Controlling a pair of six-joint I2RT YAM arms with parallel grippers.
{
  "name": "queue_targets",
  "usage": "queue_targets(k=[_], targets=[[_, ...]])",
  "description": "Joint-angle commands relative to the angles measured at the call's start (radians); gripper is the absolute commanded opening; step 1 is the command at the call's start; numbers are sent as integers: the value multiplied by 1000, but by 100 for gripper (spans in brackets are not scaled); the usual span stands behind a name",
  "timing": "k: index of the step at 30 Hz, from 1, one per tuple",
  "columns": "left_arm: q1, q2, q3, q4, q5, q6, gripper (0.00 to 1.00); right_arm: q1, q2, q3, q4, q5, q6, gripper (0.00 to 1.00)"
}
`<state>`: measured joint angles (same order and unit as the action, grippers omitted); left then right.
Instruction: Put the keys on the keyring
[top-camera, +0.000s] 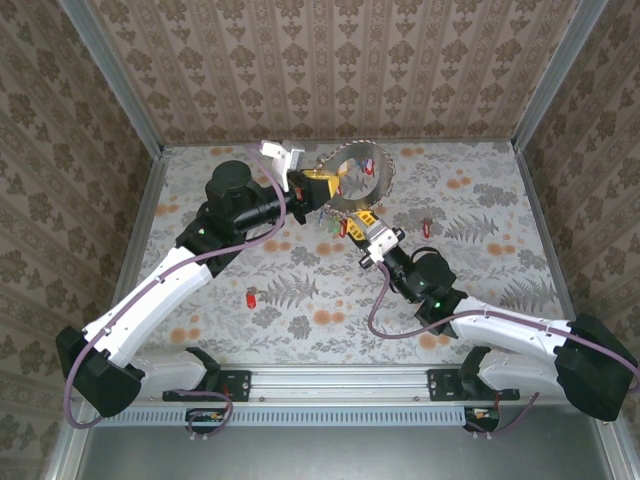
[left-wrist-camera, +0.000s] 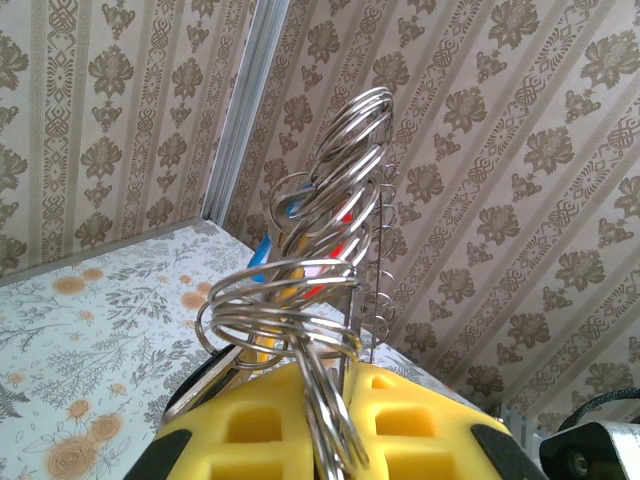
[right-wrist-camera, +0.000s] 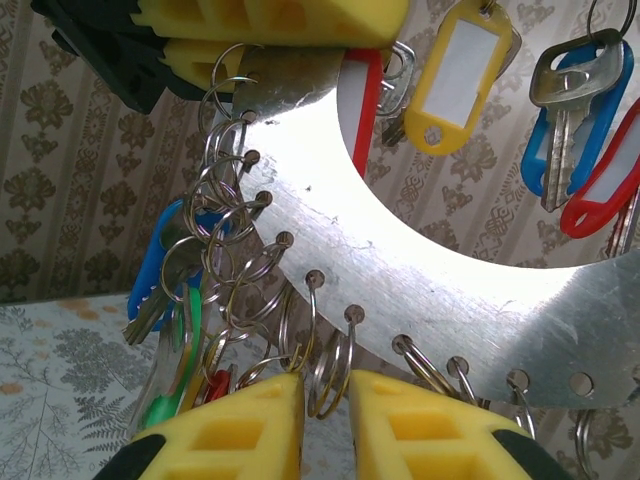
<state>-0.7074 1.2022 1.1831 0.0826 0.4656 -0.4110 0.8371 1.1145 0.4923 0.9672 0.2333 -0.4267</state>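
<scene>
**Overhead view.** The left gripper (top-camera: 322, 185) reaches to the far centre of the floral-patterned table (top-camera: 480, 190). It is clamped on the rim of the large flat pale grey metal keyring (top-camera: 380, 170) and holds it on edge above the surface. The right gripper (top-camera: 362, 218) meets the keyring's near edge from the near right. A loose red-headed key (top-camera: 250, 298) lies on the table at near left. A second red-headed key (top-camera: 427, 226) lies just right of the right gripper.

**Right wrist view.** Small steel split rings (right-wrist-camera: 240, 260) hang from holes along the keyring's rim. They carry the keys (right-wrist-camera: 565, 110), which have blue, red and green heads, and a yellow plastic tag (right-wrist-camera: 460, 70). The right gripper's yellow pads (right-wrist-camera: 250, 430) stand a narrow gap apart with one split ring between them. They do not pinch it yet.
</scene>
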Motion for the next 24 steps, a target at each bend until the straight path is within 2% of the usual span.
queue_targets(k=[1,6,14,24], targets=[[-8,-23,0,87,2,-18,0,7,-2,31,57,27,-10,21],[-9,-24,0,83,-2,-15,0,8,-28,14,45,45,-12,21],[-9,-21,5,88,1,-18,0,8,-33,11,36,53,-20,13],[-12,-20,6,89,2,-23,0,8,-9,29,50,53,-16,15]])
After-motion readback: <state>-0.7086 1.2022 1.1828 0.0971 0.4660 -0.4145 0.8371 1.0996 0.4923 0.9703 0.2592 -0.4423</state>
